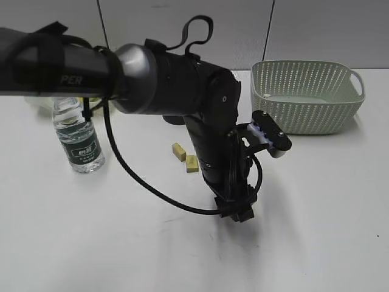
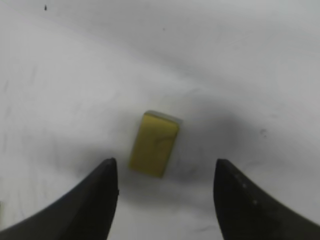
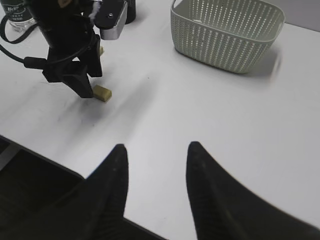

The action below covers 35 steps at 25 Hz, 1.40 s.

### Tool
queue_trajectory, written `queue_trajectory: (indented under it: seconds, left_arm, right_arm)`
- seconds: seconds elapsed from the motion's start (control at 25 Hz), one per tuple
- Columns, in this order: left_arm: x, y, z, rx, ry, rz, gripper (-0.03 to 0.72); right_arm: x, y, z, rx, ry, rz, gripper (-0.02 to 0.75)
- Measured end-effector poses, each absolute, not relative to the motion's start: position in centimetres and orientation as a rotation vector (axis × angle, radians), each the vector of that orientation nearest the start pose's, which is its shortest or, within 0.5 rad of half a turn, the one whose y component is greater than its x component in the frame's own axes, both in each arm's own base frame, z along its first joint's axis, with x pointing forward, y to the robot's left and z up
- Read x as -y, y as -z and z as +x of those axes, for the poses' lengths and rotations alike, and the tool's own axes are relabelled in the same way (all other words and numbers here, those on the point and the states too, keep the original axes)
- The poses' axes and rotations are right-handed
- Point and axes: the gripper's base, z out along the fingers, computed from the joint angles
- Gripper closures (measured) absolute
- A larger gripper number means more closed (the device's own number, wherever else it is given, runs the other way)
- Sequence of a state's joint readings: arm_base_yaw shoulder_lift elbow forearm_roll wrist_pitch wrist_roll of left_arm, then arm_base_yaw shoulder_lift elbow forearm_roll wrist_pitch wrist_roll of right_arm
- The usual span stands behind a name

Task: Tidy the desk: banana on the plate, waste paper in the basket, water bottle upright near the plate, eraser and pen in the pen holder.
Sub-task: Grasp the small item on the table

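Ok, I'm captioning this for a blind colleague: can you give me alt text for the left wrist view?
A small yellow eraser lies flat on the white desk, just ahead of the open left gripper. Its two dark fingers stand apart at the bottom of the picture, touching nothing.

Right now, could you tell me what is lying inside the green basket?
Nothing shows inside the basket: only a strip of pale floor is visible past its near wall; that perforated wall covers the rest of the bottom.
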<state>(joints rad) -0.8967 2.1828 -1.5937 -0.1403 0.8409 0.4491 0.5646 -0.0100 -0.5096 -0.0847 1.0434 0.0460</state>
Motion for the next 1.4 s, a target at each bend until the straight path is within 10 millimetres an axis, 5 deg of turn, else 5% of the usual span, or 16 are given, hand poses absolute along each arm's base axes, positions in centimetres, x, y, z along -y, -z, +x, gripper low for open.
queue_trajectory:
  seconds: [0.76,0.84,0.96,1.16,1.4]
  left_arm:
    - [36.4,-11.3,28.0,-2.358,0.229,1.729,0.238]
    - [36.5,-11.3,28.0,-2.347,0.214,1.740,0.290]
    - [36.5,-11.5,28.2,-2.337,0.187,1.762,0.499]
    - [37.4,-13.6,28.2,-2.316,0.197,1.775,0.502]
    - [37.5,-19.5,29.1,-2.166,0.136,1.729,0.503]
  right_arm:
    - [0.9,-28.2,-0.2,-1.948,-0.290,-0.513,0.416]
    - [0.9,-28.2,-0.2,-1.948,-0.290,-0.513,0.416]
    - [0.9,-28.2,-0.2,-1.948,-0.290,-0.513,0.416]
    - [0.9,-28.2,-0.2,-1.948,-0.290,-0.513,0.416]
    - [0.9,-28.2,-0.2,-1.948,-0.289,-0.513,0.419]
